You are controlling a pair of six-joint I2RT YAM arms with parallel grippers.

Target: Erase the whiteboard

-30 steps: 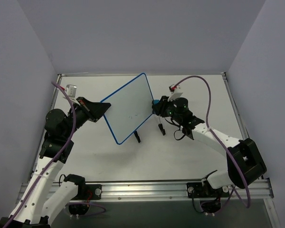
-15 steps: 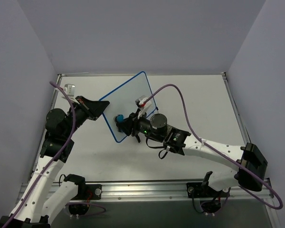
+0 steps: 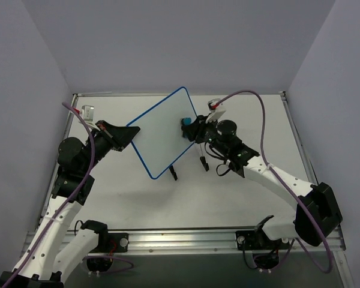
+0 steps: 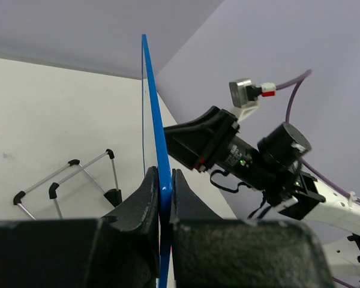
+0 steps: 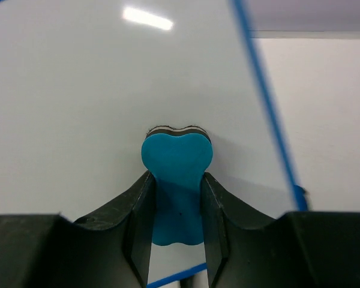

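The whiteboard [image 3: 159, 137], white with a thin blue frame, is held tilted in the air above the table. My left gripper [image 3: 127, 135] is shut on its left edge; the left wrist view shows the blue frame [image 4: 154, 114] edge-on, clamped in the left gripper [image 4: 162, 191]. My right gripper [image 3: 191, 128] is shut on a blue eraser [image 3: 185, 122] and presses it to the board near its upper right edge. In the right wrist view the eraser [image 5: 177, 162] sits in my right gripper [image 5: 176, 201], flat against the white face [image 5: 78, 90].
A separate wire stand's legs and black feet [image 4: 111, 195] show on the white table [image 3: 240, 192]. The table's raised edge [image 3: 168, 94] runs along the back, with purple-grey walls on three sides. My right arm's cable [image 3: 261, 120] loops above the table.
My right gripper swept the eraser from the board's right edge down to its lower left part, then back up to the upper right. The left gripper kept its hold.
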